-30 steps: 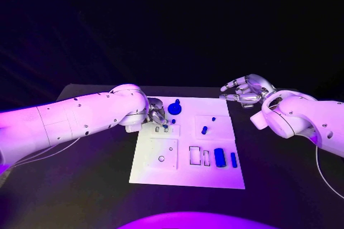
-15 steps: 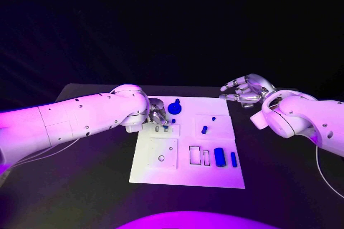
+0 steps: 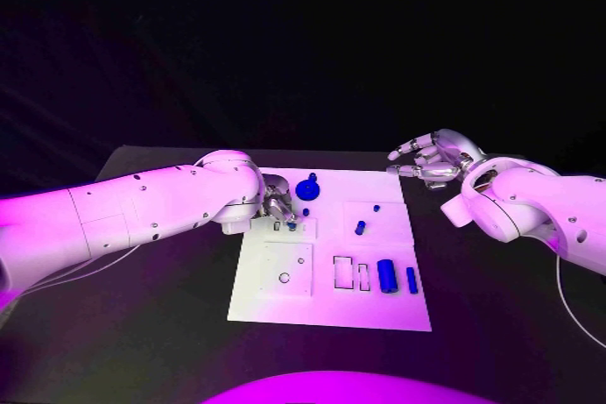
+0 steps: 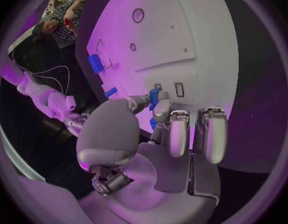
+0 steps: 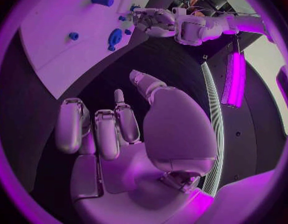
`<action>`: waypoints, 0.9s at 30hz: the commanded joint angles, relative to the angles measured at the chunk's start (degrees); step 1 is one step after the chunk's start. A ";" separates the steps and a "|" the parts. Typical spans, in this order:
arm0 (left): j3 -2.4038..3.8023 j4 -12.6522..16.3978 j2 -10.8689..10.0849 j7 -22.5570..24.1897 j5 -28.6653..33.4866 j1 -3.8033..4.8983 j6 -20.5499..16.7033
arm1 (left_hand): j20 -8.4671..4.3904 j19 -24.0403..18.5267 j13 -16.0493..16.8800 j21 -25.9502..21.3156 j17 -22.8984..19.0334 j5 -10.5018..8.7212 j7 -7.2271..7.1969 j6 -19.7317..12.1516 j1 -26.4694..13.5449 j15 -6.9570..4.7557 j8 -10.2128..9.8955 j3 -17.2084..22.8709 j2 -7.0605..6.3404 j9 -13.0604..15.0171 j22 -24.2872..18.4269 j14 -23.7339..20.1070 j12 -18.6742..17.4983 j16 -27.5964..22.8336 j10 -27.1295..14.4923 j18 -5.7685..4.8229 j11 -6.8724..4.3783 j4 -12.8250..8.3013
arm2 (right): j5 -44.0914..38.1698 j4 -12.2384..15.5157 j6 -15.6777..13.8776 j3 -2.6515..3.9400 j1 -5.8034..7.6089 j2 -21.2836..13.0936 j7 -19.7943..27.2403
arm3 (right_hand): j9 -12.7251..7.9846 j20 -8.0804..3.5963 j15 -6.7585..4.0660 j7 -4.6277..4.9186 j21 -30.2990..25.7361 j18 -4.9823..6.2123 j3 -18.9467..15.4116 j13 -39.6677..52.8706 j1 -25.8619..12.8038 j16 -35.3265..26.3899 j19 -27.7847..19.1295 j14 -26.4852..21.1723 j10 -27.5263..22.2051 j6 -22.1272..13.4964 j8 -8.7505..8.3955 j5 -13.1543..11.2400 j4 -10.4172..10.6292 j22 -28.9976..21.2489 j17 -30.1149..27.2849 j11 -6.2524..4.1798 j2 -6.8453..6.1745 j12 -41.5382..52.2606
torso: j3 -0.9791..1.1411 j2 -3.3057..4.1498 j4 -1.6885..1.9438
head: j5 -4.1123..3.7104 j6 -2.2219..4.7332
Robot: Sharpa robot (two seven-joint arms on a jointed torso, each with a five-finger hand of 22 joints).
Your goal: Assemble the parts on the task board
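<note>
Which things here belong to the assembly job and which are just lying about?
Job:
white plastic task board
small blue part pinched in the left robot hand
blue round knob
blue cylinders

Lying about:
black table
idle right robot hand

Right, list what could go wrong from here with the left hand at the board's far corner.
1. The silver left hand pinches a small blue part over two narrow slots in the white task board; the grip looks slight, so the part might slip or tilt at insertion.
2. The round blue knob stands close beside that hand and could be nudged.
3. The right hand hovers off the board, so nothing steadies it.
</note>
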 commanded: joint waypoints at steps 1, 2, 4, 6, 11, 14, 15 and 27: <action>0.00 0.14 0.08 0.37 -0.17 -0.07 1.33 | -0.48 4.30 0.00 0.28 15.07 0.39 -0.54 0.31 0.37 -0.49 0.18 10.37 0.25 0.05 10.65 5.96 0.11 0.21 0.16 -0.78 0.10 -10.03 | -0.62 0.03 1.11 0.02 -0.01 0.02 0.25 | -0.06 -0.09 0.24 0.07 -0.15 -0.32 -0.25 1.69 0.10 -0.31 -0.19 3.72 -0.21 -0.36 0.16 0.21 0.13 5.56 10.17 0.04 0.42 -0.21 | 0.01 -0.01 0.01 | 0.00 -0.03; 0.00 0.14 0.07 0.36 -0.16 -0.08 1.40 | -0.48 4.30 0.00 0.28 15.07 0.39 -0.54 0.31 0.37 -0.49 0.18 10.37 0.25 0.05 10.65 5.96 0.11 0.21 0.16 -0.78 0.10 -10.03 | -0.63 0.02 1.13 0.02 -0.01 0.02 0.24 | -0.06 -0.09 0.24 0.07 -0.15 -0.32 -0.25 1.69 0.10 -0.31 -0.19 3.72 -0.21 -0.36 0.16 0.21 0.13 5.56 10.17 0.04 0.42 -0.21 | 0.02 -0.02 0.01 | 0.00 -0.01; -0.01 0.14 0.07 0.35 -0.15 -0.09 1.50 | -0.48 4.30 0.00 0.28 15.07 0.39 -0.54 0.31 0.37 -0.49 0.18 10.37 0.25 0.05 10.65 5.96 0.11 0.21 0.16 -0.78 0.10 -10.03 | -0.64 0.01 1.15 0.02 -0.01 0.03 0.24 | -0.06 -0.09 0.24 0.07 -0.15 -0.32 -0.25 1.69 0.10 -0.31 -0.19 3.72 -0.21 -0.36 0.16 0.21 0.13 5.56 10.17 0.04 0.42 -0.21 | 0.01 -0.03 0.01 | 0.01 -0.03; -0.02 0.16 0.05 0.34 -0.13 -0.10 1.66 | -0.48 4.30 0.00 0.28 15.07 0.39 -0.54 0.31 0.37 -0.49 0.18 10.37 0.25 0.05 10.65 5.96 0.11 0.21 0.16 -0.78 0.10 -10.03 | -0.65 0.00 1.19 0.02 -0.01 0.04 0.23 | -0.06 -0.09 0.24 0.07 -0.15 -0.32 -0.25 1.69 0.10 -0.31 -0.19 3.72 -0.21 -0.36 0.16 0.21 0.13 5.56 10.17 0.04 0.42 -0.21 | 0.05 -0.02 0.00 | 0.06 -0.06; -0.04 0.27 0.02 0.31 -0.09 -0.12 2.22 | -0.47 4.30 0.03 0.27 15.07 0.40 -0.56 0.39 0.30 -0.49 0.18 10.49 0.18 0.09 10.64 5.96 0.13 0.21 0.24 -0.77 0.09 -10.09 | -0.66 -0.04 1.27 0.02 -0.01 0.07 0.22 | -0.06 -0.09 0.24 0.07 -0.15 -0.32 -0.25 1.69 0.10 -0.31 -0.19 3.72 -0.21 -0.36 0.16 0.21 0.13 5.56 10.17 0.04 0.42 -0.21 | 0.03 -0.02 -0.02 | 0.07 -0.05; -0.05 0.32 -0.01 0.30 -0.08 -0.12 2.50 | -0.47 4.30 0.04 0.27 15.07 0.40 -0.57 0.43 0.27 -0.50 0.18 10.55 0.15 0.10 10.64 5.96 0.14 0.21 0.28 -0.77 0.08 -10.13 | -0.66 -0.06 1.29 0.02 -0.02 0.08 0.21 | -0.06 -0.09 0.24 0.07 -0.15 -0.32 -0.25 1.69 0.10 -0.31 -0.19 3.72 -0.21 -0.36 0.16 0.21 0.13 5.56 10.17 0.04 0.42 -0.21 | 0.02 -0.02 -0.03 | 0.12 -0.04; -0.05 0.32 -0.02 0.29 -0.08 -0.13 2.60 | -0.47 4.30 0.04 0.27 15.07 0.40 -0.57 0.43 0.27 -0.50 0.18 10.55 0.15 0.10 10.64 5.96 0.14 0.21 0.28 -0.77 0.08 -10.13 | -0.66 -0.07 1.30 0.02 -0.02 0.08 0.21 | -0.06 -0.09 0.24 0.07 -0.15 -0.32 -0.25 1.69 0.10 -0.31 -0.19 3.72 -0.21 -0.36 0.16 0.21 0.13 5.56 10.17 0.04 0.42 -0.21 | 0.05 -0.03 -0.04 | 0.12 -0.05; -0.06 0.23 -0.15 0.18 -0.19 -0.15 3.15 | -0.47 4.28 0.08 0.25 15.07 0.42 -0.59 0.53 0.20 -0.50 0.17 10.73 0.07 0.15 10.59 5.96 0.16 0.21 0.38 -0.76 0.06 -10.26 | -0.66 -0.09 1.37 0.02 -0.02 0.08 0.20 | -0.05 -0.09 0.23 0.06 -0.15 -0.32 -0.29 1.66 0.10 -0.36 -0.20 3.70 -0.21 -0.33 0.20 0.20 0.18 5.58 10.13 0.03 0.46 -0.27 | 0.05 -0.01 -0.06 | 0.15 -0.02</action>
